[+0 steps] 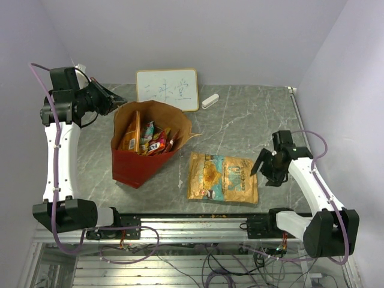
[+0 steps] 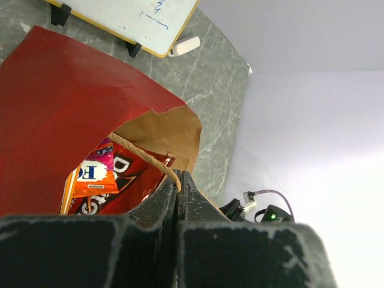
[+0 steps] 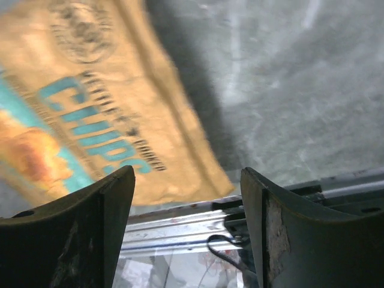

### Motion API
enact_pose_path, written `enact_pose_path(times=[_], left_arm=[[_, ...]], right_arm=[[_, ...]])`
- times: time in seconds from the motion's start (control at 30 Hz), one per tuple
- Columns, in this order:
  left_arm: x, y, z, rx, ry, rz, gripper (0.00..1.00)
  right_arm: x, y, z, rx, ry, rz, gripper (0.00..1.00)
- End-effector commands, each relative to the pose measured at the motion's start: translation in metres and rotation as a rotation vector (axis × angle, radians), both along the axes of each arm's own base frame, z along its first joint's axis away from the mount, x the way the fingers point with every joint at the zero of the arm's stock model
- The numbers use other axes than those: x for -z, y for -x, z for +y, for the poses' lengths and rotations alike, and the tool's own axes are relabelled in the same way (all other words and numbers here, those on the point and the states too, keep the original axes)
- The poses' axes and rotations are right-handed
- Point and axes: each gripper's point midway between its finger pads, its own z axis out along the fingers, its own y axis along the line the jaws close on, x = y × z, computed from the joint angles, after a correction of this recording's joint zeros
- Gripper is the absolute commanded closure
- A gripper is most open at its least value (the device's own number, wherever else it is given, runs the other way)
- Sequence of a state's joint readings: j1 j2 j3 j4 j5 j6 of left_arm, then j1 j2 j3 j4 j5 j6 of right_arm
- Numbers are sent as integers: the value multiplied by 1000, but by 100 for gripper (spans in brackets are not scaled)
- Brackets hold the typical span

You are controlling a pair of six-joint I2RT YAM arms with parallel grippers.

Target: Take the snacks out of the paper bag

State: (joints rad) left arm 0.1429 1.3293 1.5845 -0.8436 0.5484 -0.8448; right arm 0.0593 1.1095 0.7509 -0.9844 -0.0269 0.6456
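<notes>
Though the chip bag (image 1: 222, 178) already lies flat on the table (image 1: 252, 120), just right of the red bag (image 1: 141, 165), the smaller packets (image 1: 150, 141) sit inside that bag's open mouth in the top view. The left gripper (image 1: 114, 99) is at its far rim, and the right gripper (image 1: 264, 171) hangs just beside the chip bag's right edge. From the left wrist, the fingers are pressed together and seem to pinch the tan handle (image 2: 144, 155), with red and orange packets below. From the right wrist, the jaws stand apart with nothing between them, the chip bag lying beyond. I judge one snack out and the rest to come. Next the right arm should reach into the mouth and close on one packet while the left steadies the bag.
</notes>
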Motion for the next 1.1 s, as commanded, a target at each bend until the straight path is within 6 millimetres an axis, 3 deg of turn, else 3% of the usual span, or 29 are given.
enact_pose_path(times=[0.0,0.17,0.3,0.37,0.47,0.57,0.67,0.8,0.93,1.07], left_arm=[[-33,7,-9,70,9,-141,93],[-37,9,-12,94,8,-167,93],[-38,10,-12,91,8,-177,93],[-37,10,-12,85,18,-174,93],[-34,8,-13,82,32,-169,93],[-31,5,-14,86,48,-144,93],[-37,0,-10,62,32,-170,93],[-41,-13,-4,41,5,-180,93],[-45,-22,2,30,-31,-174,93],[-57,-35,12,-3,-52,-203,93]], right_arm=[[-61,-53,42,-206,-219,-272,27],[-124,-80,111,-412,-579,-339,23],[-177,-97,172,-441,-723,-396,23],[-195,-99,206,-446,-772,-406,23],[-211,-115,234,-374,-843,-438,23],[-211,-128,252,-267,-894,-439,23],[-194,-132,263,-268,-869,-378,24],[-168,-128,267,-306,-822,-260,35],[-167,-119,283,-380,-844,-212,67],[-161,-125,292,-443,-827,-175,90]])
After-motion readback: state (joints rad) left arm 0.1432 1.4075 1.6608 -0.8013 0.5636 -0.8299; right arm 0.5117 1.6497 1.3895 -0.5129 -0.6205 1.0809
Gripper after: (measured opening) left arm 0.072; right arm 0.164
